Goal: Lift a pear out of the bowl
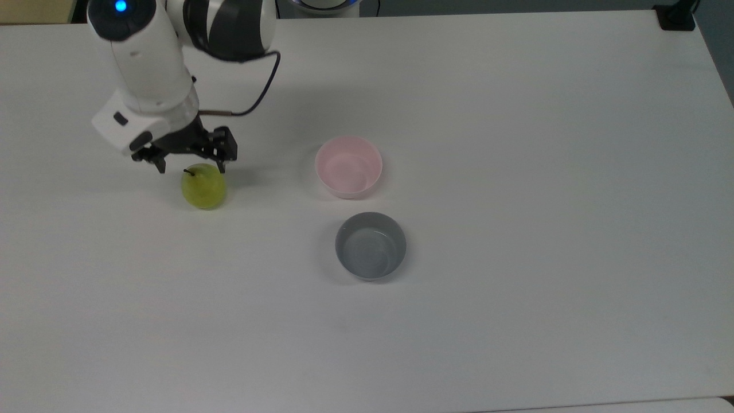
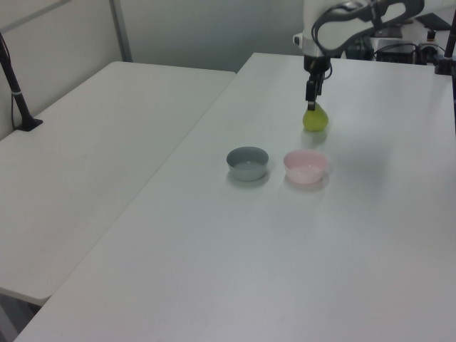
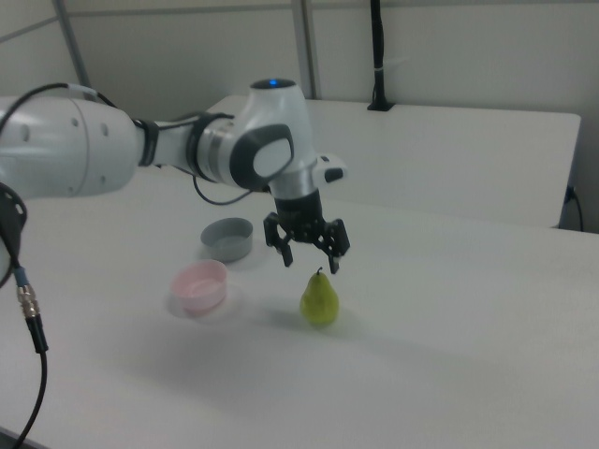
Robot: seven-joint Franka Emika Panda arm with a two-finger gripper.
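The pear (image 3: 320, 299) is standing upright on the table (image 3: 449, 355), right of the pink bowl (image 3: 199, 285) in the right view; the gripper (image 3: 311, 261) is hovering above, jaws wide, holding nothing.

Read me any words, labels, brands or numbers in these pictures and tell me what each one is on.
No readable text in any view.
The pear, pink bowl, grey bowl and table are plain.
The arm bears just a blue light and dark bands, no lettering that can be made out.
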